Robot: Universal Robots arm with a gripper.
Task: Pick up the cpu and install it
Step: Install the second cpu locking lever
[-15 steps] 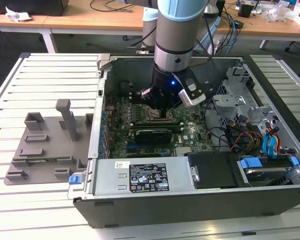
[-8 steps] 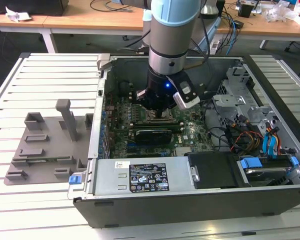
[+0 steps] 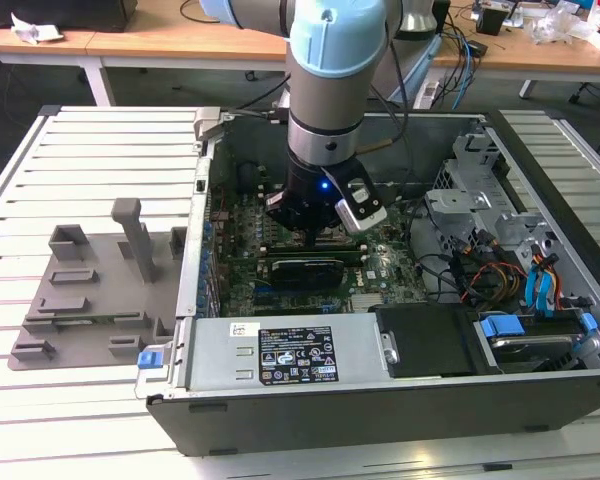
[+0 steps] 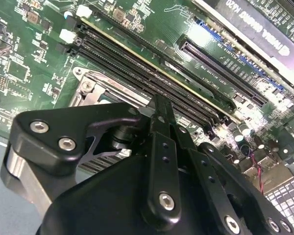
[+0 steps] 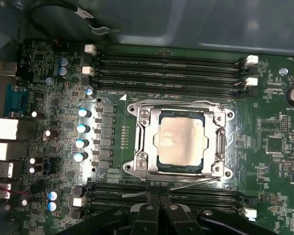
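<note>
The cpu (image 5: 180, 142), a flat square chip with a silvery top, lies inside the metal socket frame (image 5: 139, 142) on the green motherboard (image 5: 274, 117) in the first wrist view. My gripper (image 5: 159, 208) hovers just beside the socket, over the memory slots, and its two black fingers are pressed together with nothing between them. In the second wrist view the gripper (image 4: 159, 105) points down at the board close to a corner of the socket frame (image 4: 85, 88). From the exterior view, the gripper (image 3: 315, 235) is lowered into the open computer case over the board's middle.
Memory slots (image 5: 171, 66) flank the socket on both sides. A graphics card (image 3: 305, 270) lies just in front of the gripper. A drive cage with cables (image 3: 500, 230) fills the case's right side. A grey fixture tray (image 3: 90, 290) sits on the table at the exterior view's left.
</note>
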